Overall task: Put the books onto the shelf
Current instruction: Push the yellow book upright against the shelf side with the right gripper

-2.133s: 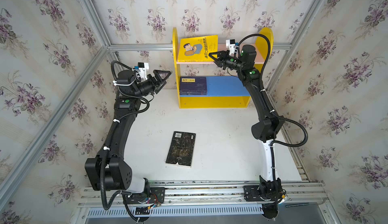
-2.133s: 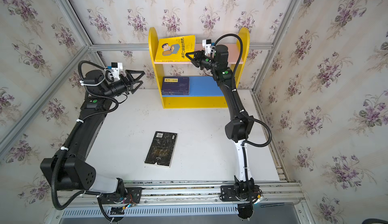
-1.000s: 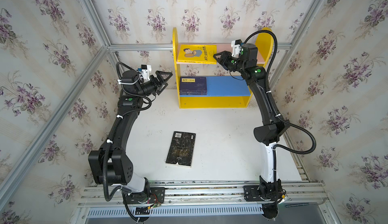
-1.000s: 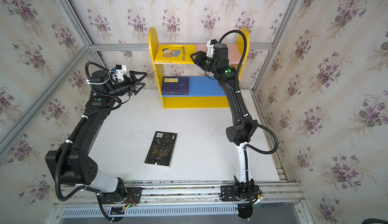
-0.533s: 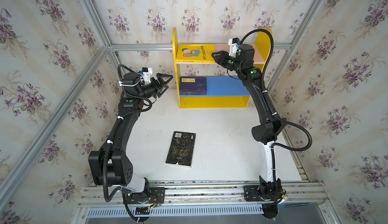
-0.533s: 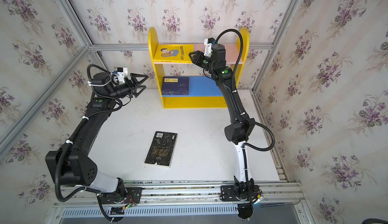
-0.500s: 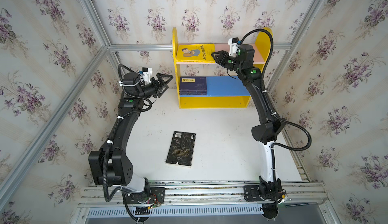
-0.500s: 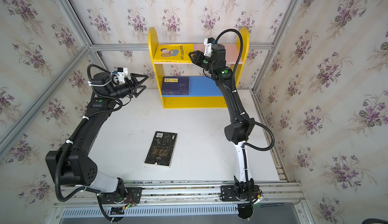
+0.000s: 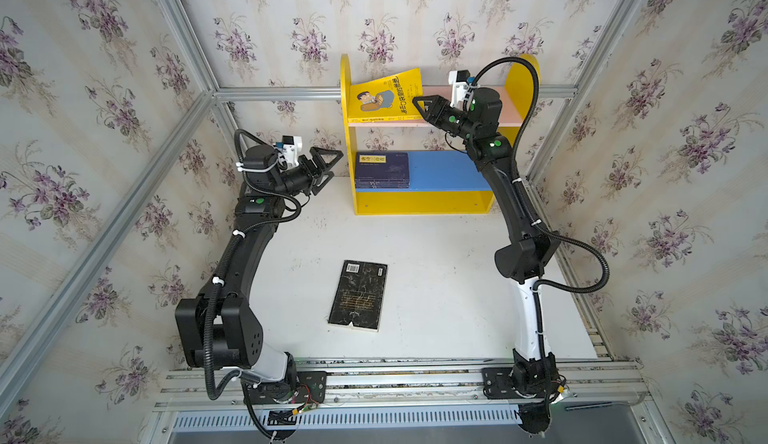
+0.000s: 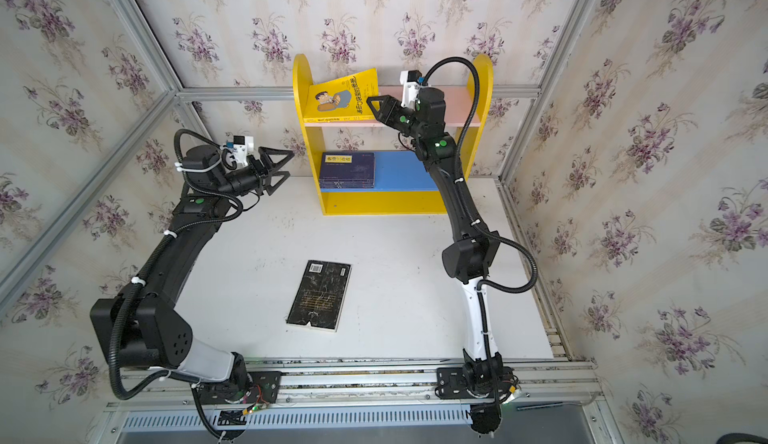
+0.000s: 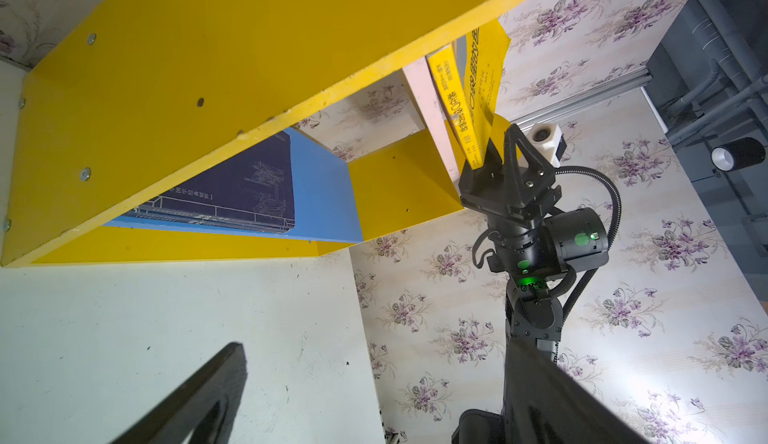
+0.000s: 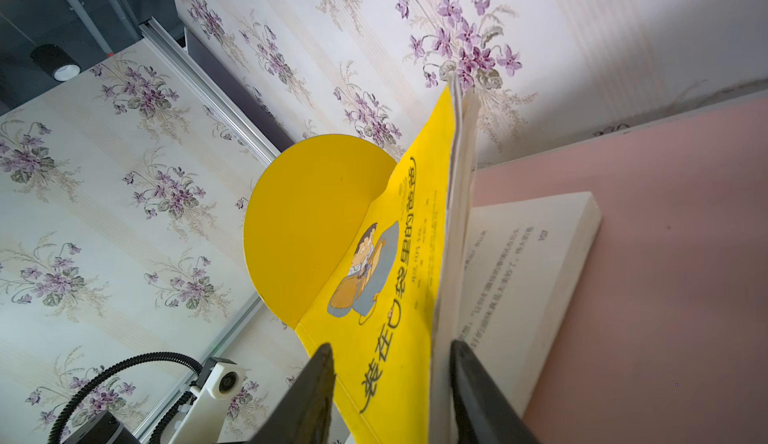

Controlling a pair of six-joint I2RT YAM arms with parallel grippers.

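**Your right claw (image 9: 417,108) is straddling the raised cover of the yellow book (image 9: 376,103) on the shelf (image 9: 415,202).**
The book is lying on the pink upper board (image 9: 509,109), its cover standing up between half-parted fingers; you cannot tell whether they are pinching. Your left claw (image 9: 336,164) is hovering wide open and empty beside the shelf. The black book (image 9: 359,294) is lying flat on the tabletop (image 9: 436,275).

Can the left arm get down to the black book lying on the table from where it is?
Probably yes. The left gripper hangs open and empty beside the shelf. The black book lies flat and alone on the table, with nothing between them.
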